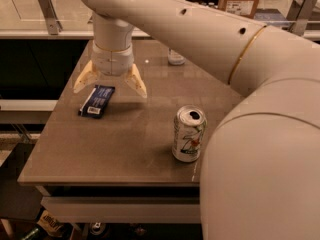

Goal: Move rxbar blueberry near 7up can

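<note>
The rxbar blueberry (97, 101) is a flat dark-blue wrapper with a white label at its near end. It lies on the brown table (115, 144) near the left edge. My gripper (110, 85) is open and empty just above the bar's far end, one cream finger (84, 78) on its left and the other finger (136, 82) on its right. The 7up can (189, 133) stands upright at the front right of the table, about a can-height right of the bar. My arm hides the table's right side.
The base of a clear plastic bottle (176, 58) stands at the back of the table, behind my arm. A counter with a metal rail post (47, 10) runs behind the table. The table's left and front edges drop off to the floor.
</note>
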Controlling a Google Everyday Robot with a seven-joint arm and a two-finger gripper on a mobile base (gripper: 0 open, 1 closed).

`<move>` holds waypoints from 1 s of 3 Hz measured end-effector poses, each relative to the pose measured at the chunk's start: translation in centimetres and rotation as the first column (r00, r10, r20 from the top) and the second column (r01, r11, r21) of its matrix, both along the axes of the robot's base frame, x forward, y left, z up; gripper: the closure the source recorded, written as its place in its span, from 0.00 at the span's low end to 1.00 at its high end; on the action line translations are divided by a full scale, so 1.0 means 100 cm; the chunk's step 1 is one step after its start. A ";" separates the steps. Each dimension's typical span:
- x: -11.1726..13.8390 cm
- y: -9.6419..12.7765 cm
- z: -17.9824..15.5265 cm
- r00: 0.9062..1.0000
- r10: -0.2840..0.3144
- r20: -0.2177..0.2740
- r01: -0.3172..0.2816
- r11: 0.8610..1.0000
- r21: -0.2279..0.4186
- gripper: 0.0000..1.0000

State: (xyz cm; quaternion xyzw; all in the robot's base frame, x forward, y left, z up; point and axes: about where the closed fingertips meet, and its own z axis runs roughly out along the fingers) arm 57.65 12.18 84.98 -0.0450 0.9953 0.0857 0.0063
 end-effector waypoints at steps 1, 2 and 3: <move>-0.005 0.002 -0.003 0.999 0.040 -0.007 -0.040 0.999 0.006 0.00; -0.009 0.004 -0.006 0.997 0.074 -0.011 -0.074 0.997 0.023 0.00; -0.007 0.005 -0.011 0.998 0.063 -0.004 -0.063 0.997 0.033 0.00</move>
